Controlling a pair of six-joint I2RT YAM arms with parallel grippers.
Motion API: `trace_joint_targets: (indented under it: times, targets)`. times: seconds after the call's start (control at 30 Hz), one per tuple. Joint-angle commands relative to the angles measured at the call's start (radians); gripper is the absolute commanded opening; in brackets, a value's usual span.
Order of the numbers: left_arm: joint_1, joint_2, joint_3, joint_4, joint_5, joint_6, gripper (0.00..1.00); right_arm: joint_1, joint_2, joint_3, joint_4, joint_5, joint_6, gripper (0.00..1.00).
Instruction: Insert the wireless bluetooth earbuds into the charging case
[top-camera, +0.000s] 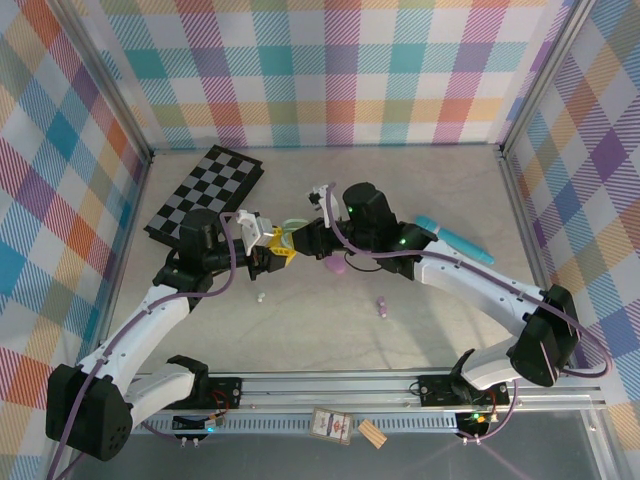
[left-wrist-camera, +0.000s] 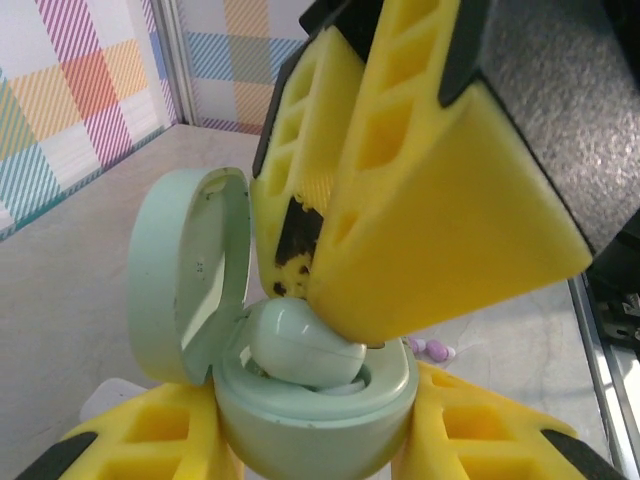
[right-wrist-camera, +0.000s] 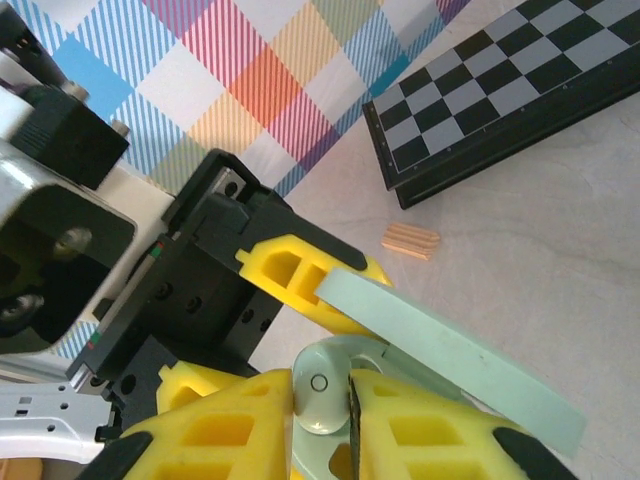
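Left wrist view: the left gripper (left-wrist-camera: 318, 445) clamps the open pale green charging case (left-wrist-camera: 330, 415) by its base. The right gripper (right-wrist-camera: 322, 420) pinches one pale green earbud (left-wrist-camera: 300, 345), which sits tilted in the case's well and looks not yet flush. Keep the case level, press straight down clear of the raised lid (left-wrist-camera: 190, 270), and spread the fingers only once the earbud seats. Top external count: one white earbud (top-camera: 261, 297) and one purple earbud (top-camera: 381, 306) lie loose on the table (top-camera: 420, 340), with one purple rounded item (top-camera: 335, 265) near the grippers.
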Motion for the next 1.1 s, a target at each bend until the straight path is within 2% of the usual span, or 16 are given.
trace_joint_targets:
  times: [0.0, 0.1, 0.23, 0.37, 0.53, 0.63, 0.87, 1.07]
  targets:
    - [-0.008, -0.025, 0.004, 0.069, 0.008, -0.010, 0.33, 0.014, -0.006, -0.010, -0.013, 0.002, 0.003, 0.25]
    - [-0.008, -0.024, 0.003, 0.077, 0.012, -0.015, 0.33, 0.015, -0.012, -0.011, -0.018, 0.011, -0.002, 0.28]
    - [-0.008, -0.028, -0.005, 0.080, 0.009, -0.014, 0.34, 0.015, -0.046, -0.021, -0.003, 0.046, -0.020, 0.37]
    - [-0.007, -0.027, -0.008, 0.084, 0.008, -0.014, 0.34, 0.015, -0.086, -0.043, 0.011, 0.095, -0.036, 0.41]
    - [-0.005, -0.025, -0.009, 0.094, 0.010, -0.017, 0.34, 0.015, -0.092, -0.050, 0.029, 0.055, -0.045, 0.46]
    - [0.010, -0.033, -0.031, 0.144, -0.012, -0.058, 0.33, 0.015, -0.137, -0.104, 0.081, 0.029, -0.062, 0.49]
    - [0.059, -0.023, -0.054, 0.206, -0.084, -0.134, 0.34, 0.014, -0.273, -0.291, 0.119, 0.091, -0.089, 0.52]
    - [0.092, -0.026, -0.037, 0.235, -0.120, -0.184, 0.34, 0.012, -0.260, -0.436, 0.172, 0.128, -0.019, 0.53]
